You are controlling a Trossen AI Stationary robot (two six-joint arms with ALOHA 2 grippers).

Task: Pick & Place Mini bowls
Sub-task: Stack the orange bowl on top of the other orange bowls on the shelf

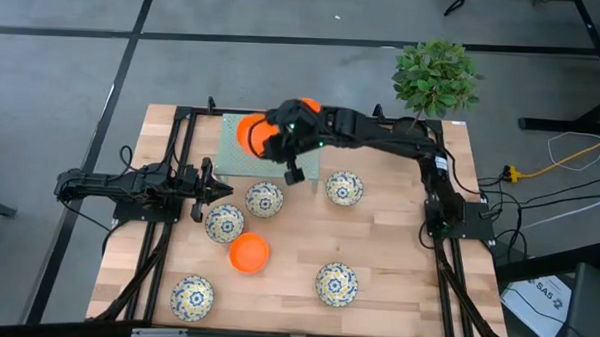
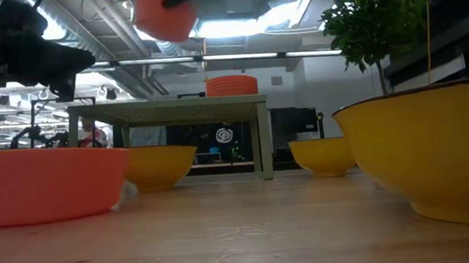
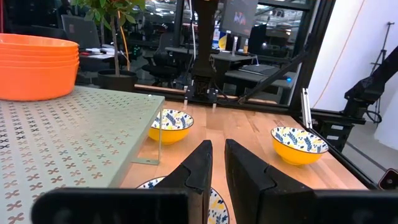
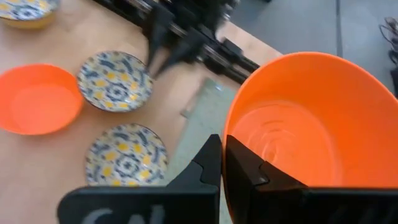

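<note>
My right gripper is shut on the rim of an orange mini bowl, holding it in the air over the green perforated shelf. The low view shows this bowl high up, left of the orange stack on the shelf. A lone orange bowl lies on the table. Several patterned bowls lie around it, among them bowl, bowl and bowl. My left gripper waits at the shelf's left front, fingers together, holding nothing.
A potted plant stands at the table's back right corner. Black frame rails run along both sides of the table. Two more patterned bowls, bowl and bowl, sit near the front edge.
</note>
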